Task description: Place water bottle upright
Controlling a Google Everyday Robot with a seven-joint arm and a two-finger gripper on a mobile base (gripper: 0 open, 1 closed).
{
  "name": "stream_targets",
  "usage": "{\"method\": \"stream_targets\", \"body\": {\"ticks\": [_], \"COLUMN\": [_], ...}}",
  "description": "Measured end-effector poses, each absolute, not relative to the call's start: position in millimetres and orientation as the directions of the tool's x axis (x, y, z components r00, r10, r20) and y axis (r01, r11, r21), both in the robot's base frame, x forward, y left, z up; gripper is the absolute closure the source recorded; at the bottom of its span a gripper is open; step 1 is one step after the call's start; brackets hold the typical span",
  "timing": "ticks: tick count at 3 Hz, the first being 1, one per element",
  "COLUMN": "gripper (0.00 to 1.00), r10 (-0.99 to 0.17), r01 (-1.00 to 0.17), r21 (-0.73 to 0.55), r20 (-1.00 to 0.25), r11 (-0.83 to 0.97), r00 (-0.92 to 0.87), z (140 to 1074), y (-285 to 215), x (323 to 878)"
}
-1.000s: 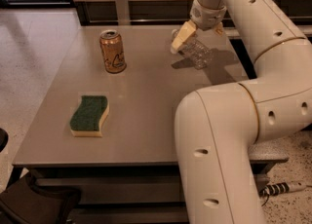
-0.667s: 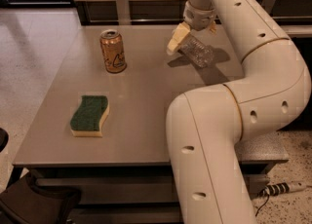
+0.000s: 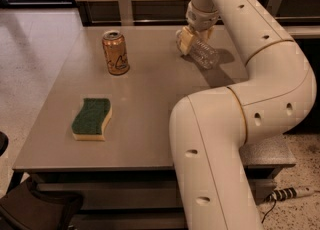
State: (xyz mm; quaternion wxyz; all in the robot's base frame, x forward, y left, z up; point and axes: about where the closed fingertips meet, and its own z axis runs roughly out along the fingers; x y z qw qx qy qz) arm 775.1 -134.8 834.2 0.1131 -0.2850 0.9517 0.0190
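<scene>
Swinging its elbow nearer since a second ago, the arm's gripper (image 3: 193,40) works at the table's (image 3: 150,104) far side, fingers (image 3: 184,40) closing around the tilted water bottle (image 3: 205,55). Light, thin-walled and slippery, the bottle probably needs a gentle mid-body hold.

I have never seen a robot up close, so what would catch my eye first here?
The big white arm fills the right foreground and bends back over the table. Its gripper is at the table's far side, at one end of a tilted clear bottle. Farther left stands a can, and nearer lies a green sponge.
</scene>
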Motion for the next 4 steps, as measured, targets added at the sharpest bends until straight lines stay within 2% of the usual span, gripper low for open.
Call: {"method": "stream_targets", "body": {"ticks": [2,3,4], "gripper": [0.93,1.00,1.00], "r10": [-0.537,-0.537,-0.537], "r01": [-0.546,-0.546,-0.546], "r21": [-0.035,-0.037,-0.037], "r20": [-0.249,-0.255,-0.255], "r11": [0.837,0.837,0.837], "r00": [-0.806,-0.804,-0.804], "z": [827.7,826.5,826.5], "y": [-130.7,-129.8,-129.8], "x": [785.3,787.9,787.9]}}
